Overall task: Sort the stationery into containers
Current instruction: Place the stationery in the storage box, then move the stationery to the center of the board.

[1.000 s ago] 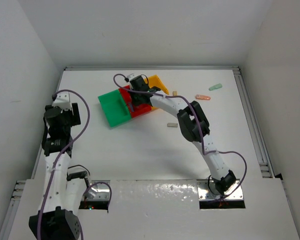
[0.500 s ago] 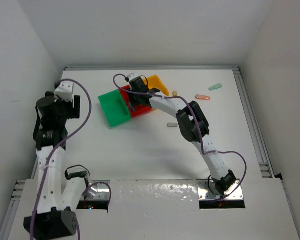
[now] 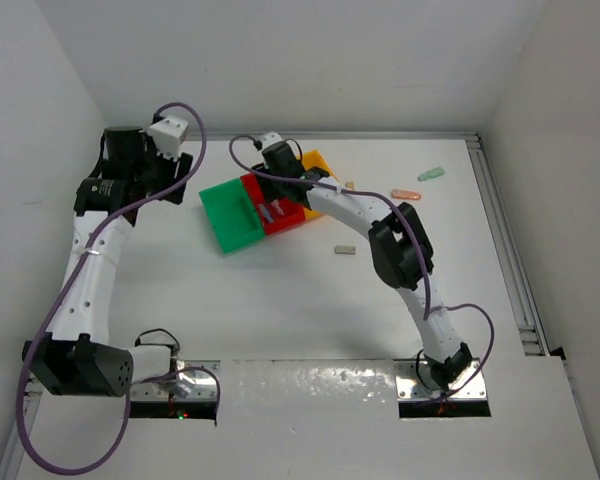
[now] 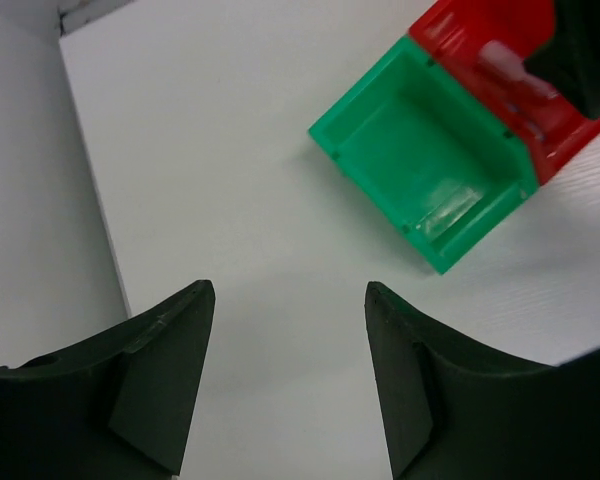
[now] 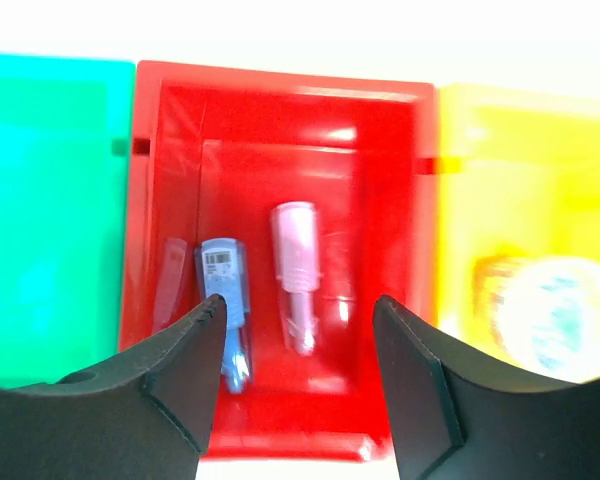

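finds the right gripper [image 5: 298, 305] spread wide and empty over the red bin [image 5: 280, 78], with a pink piece [image 5: 295, 250] and a blue piece [image 5: 225, 275] side by side inside, and the left gripper [image 4: 288, 290] parted, holding nothing, above the table [image 4: 230, 200] beside the green bin [image 4: 325, 130]. leaves a tan block [image 3: 344, 249], an orange piece [image 3: 406, 194] and a mint green piece [image 3: 431, 174] loose on the table, off to the right of the red bin. looks light, stiff and probably slick, apt to skid or tip: best pinched across the narrow width at mid-length, fingers kept low.

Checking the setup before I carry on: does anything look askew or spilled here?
Nothing spilled or broken. The row of bins sits slanted on the table, where a tan block, an orange piece and a mint piece lie loose.
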You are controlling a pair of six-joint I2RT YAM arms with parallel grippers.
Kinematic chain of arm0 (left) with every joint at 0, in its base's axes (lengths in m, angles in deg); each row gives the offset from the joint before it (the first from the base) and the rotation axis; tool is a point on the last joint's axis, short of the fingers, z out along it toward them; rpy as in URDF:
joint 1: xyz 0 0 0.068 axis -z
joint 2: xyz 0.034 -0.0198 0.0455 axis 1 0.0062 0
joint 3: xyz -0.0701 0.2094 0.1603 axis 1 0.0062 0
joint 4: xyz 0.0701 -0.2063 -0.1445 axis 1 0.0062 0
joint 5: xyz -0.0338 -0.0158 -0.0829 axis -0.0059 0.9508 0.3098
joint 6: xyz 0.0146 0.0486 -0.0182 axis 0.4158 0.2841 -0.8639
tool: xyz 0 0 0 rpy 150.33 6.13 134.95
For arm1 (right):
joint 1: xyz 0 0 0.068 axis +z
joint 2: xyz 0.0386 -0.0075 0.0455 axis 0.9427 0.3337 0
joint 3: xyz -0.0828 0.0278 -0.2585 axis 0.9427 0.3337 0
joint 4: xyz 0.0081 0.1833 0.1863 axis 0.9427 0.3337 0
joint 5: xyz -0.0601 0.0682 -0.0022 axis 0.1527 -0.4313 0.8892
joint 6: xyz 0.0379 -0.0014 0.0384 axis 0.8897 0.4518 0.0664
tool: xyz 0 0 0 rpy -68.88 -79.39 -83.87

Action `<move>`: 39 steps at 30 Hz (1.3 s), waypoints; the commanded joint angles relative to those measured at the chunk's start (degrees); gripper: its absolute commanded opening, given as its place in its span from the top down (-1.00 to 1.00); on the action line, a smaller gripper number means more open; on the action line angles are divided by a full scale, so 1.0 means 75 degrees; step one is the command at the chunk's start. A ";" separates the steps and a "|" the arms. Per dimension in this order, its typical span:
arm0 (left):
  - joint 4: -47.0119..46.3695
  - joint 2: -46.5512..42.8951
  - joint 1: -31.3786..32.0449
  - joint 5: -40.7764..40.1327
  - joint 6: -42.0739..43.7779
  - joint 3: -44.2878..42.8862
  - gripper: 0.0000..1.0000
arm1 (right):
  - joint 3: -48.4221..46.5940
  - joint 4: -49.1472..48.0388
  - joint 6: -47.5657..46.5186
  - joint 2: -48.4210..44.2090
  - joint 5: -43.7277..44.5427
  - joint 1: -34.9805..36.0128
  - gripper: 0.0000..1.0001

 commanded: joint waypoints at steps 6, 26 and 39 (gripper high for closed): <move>-0.0134 0.0829 0.1276 0.0587 -0.1160 -0.2197 -0.18 | 0.0224 0.0507 0.0588 -0.1928 0.0890 -0.0390 -0.22; -0.1433 -0.0317 0.0282 -0.0338 -0.1608 0.0645 -0.24 | 0.1890 0.1117 0.3649 -0.2859 0.0785 -0.4352 -0.70; -0.3636 -0.2157 -0.1605 -0.0444 -0.1831 0.3355 -0.24 | 0.2281 0.0932 0.6421 -0.1754 0.1241 -0.5209 -0.74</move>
